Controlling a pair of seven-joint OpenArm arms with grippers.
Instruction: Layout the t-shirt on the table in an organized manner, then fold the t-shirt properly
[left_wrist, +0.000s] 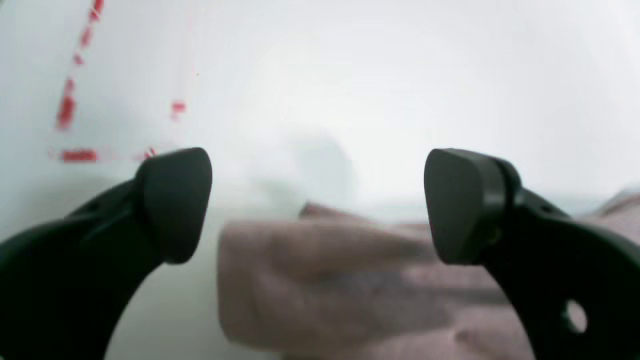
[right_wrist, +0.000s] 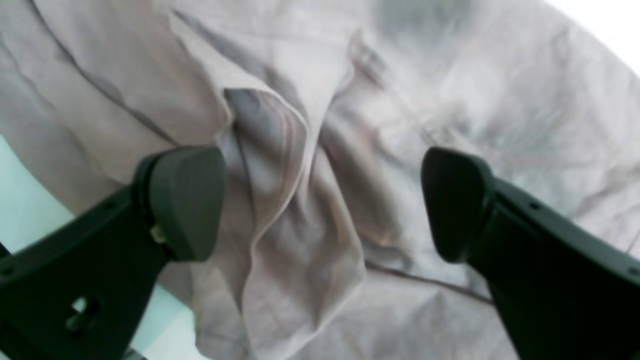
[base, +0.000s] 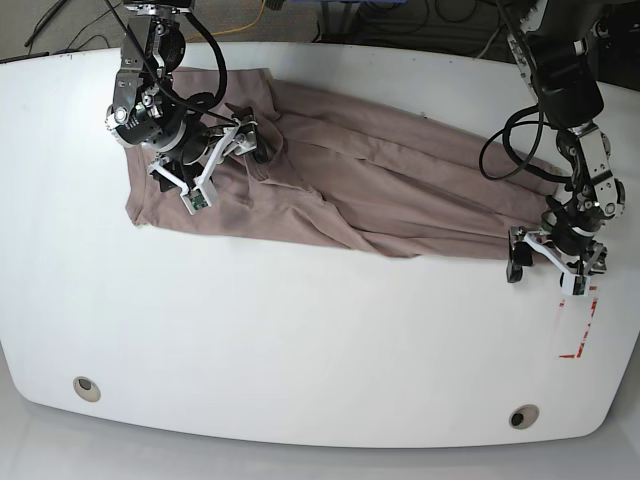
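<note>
The mauve-brown t-shirt (base: 380, 190) lies wrinkled and stretched across the far half of the white table (base: 300, 350), from upper left to right. My right gripper (base: 220, 165) hovers open over its bunched left end. In the right wrist view the gripper (right_wrist: 320, 200) straddles a raised fold of the t-shirt (right_wrist: 300, 240) with nothing pinched. My left gripper (base: 548, 272) stands open at the shirt's right end. In the left wrist view the gripper (left_wrist: 320, 200) is spread wide above a blurred edge of the t-shirt (left_wrist: 340, 285), with white table (left_wrist: 400, 75) beyond.
Red tape marks (base: 578, 340) lie just in front of the left gripper, also seen as red tape (left_wrist: 67, 105) in the left wrist view. Two grommet holes (base: 87, 388) (base: 522, 417) sit near the table's front edge. Cables run behind the far edge.
</note>
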